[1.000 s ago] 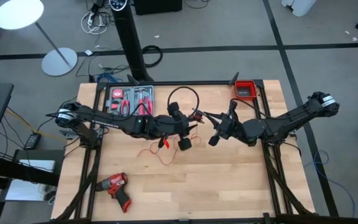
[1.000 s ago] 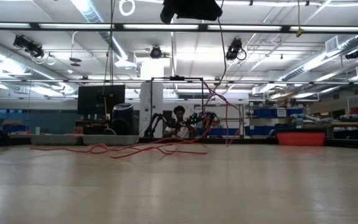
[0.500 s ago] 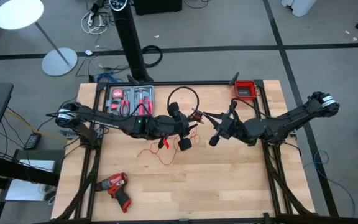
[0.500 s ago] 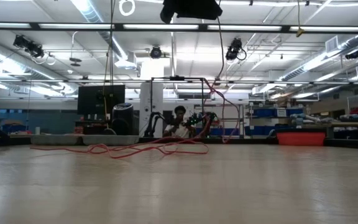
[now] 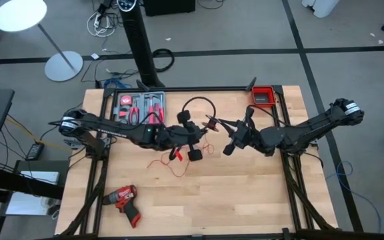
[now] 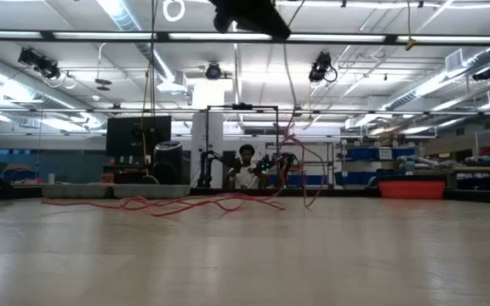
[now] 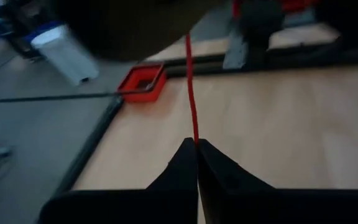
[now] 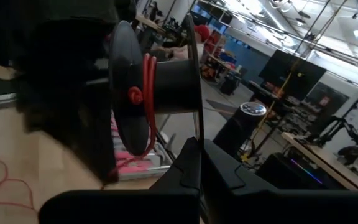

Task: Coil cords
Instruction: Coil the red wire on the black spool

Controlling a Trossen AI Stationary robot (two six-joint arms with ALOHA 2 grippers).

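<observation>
Red wire (image 7: 192, 93) is pinched in the clenched left tool (image 7: 197, 148); right tool (image 8: 199, 163) clenched.

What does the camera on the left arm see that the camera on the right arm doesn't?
Only the left wrist view shows the left hand shut on the thin red wire, which runs straight out from its tips, and a red tray at the table's edge.

Only the right wrist view shows a black spool with some red wire wound on it, just beyond the shut right hand, plus a tool tray.

Both show red wire and the wooden table.
</observation>
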